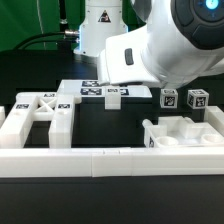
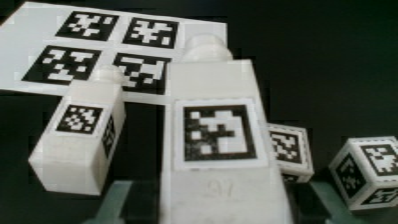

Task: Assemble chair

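In the wrist view a long white bar (image 2: 217,120) with a square tag on its face and a peg at its far end stands between my jaws. My gripper (image 2: 214,206) is shut on its near end, one finger (image 2: 121,200) on each side. A shorter tagged white block (image 2: 80,132) lies beside it, seen in the exterior view as the block (image 1: 113,96). Two tagged cubes (image 2: 370,165) sit on the other side, and in the exterior view the cubes (image 1: 170,98) rest by the arm. The arm's body hides my gripper there.
The marker board (image 1: 92,90) lies flat behind the parts. A white framed chair piece (image 1: 35,120) stands at the exterior view's left and a hollow white piece (image 1: 180,135) at its right. A long low white rail (image 1: 110,160) runs along the front.
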Controlling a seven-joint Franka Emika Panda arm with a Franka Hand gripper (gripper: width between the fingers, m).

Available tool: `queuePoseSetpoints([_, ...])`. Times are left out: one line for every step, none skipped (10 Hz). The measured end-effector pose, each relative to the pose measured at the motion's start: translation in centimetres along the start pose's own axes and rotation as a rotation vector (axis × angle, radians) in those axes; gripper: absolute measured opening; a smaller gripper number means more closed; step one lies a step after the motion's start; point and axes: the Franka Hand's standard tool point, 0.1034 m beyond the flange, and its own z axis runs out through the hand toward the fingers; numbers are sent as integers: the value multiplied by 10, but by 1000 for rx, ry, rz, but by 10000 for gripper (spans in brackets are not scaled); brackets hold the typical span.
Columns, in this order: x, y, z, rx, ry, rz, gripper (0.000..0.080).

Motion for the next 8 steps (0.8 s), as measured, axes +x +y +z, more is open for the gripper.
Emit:
queuePoseSetpoints([4, 0, -3, -1, 26, 0, 287])
queuePoseSetpoints([5, 0, -3, -1, 32, -1, 287])
queuePoseSetpoints([8, 1, -9, -1, 63, -2, 287])
queuePoseSetpoints([12, -1, -25, -7, 150, -8, 287])
queuePoseSetpoints([10, -2, -36, -9, 217, -8, 287])
queuePoseSetpoints([10, -3, -45, -12, 289, -8, 287])
queuePoseSetpoints([15, -2, -48, -15, 374, -6, 287])
queuePoseSetpoints([16, -2, -50, -17, 435, -4, 287])
